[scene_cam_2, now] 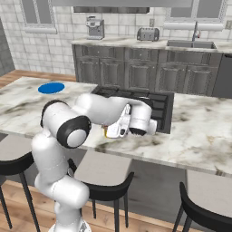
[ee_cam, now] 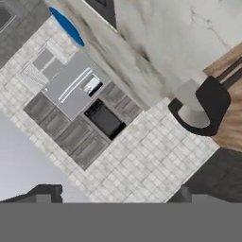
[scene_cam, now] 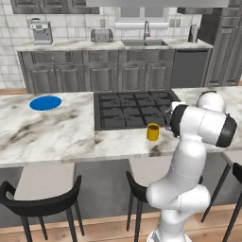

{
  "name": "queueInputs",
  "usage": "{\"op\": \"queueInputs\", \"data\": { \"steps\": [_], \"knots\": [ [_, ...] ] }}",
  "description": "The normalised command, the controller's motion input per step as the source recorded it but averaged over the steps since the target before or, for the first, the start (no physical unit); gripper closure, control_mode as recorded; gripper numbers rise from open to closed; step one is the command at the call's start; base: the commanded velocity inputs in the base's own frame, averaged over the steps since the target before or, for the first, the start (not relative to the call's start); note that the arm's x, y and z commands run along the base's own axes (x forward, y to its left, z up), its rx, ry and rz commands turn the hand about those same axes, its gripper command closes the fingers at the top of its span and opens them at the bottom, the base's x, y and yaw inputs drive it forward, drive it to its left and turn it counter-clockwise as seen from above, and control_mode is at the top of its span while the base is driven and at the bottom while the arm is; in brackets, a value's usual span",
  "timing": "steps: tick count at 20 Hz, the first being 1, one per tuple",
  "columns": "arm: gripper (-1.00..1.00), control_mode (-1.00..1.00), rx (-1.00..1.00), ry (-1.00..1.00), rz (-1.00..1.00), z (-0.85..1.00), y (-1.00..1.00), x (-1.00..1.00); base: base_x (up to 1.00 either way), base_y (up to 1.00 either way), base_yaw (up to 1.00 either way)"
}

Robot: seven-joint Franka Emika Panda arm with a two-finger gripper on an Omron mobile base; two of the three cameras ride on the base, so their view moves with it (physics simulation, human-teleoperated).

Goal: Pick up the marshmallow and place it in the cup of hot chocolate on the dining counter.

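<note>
Left base view is giving you the dining counter (scene_cam: 47,132) stretching across, with the stovetop (scene_cam: 134,109) set in its middle. Your arm (scene_cam: 201,125) is rising from the lower right, folding at the elbow and reaching sideways over the counter's near edge. Its gripper (ee_cam: 113,194) is standing wide open, holding nothing. You're seeing the cup of hot chocolate (scene_cam: 152,132) sitting upright just before the stovetop; the marshmallow can't be made out

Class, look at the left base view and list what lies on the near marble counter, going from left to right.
Blue plate → black gas stovetop → yellow cup of hot chocolate, all on the dining counter.
</note>
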Motion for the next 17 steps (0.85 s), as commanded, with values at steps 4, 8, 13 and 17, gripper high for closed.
{"op": "queueInputs", "data": {
  "steps": [4,8,13,17],
  "knots": [
    [-1.0,-1.0,0.0,-0.6,0.0,0.83,0.05,-1.0,0.0,0.0,0.0],
    [-1.0,-1.0,0.0,-0.54,0.0,0.83,0.1,-0.96,0.0,0.0,0.0],
    [-1.0,-1.0,-0.01,-0.52,0.0,0.76,0.21,-0.92,0.0,0.0,0.0],
    [-1.0,-1.0,-0.02,-0.52,0.0,0.74,0.21,-0.96,0.0,0.0,0.0]
  ]
}}
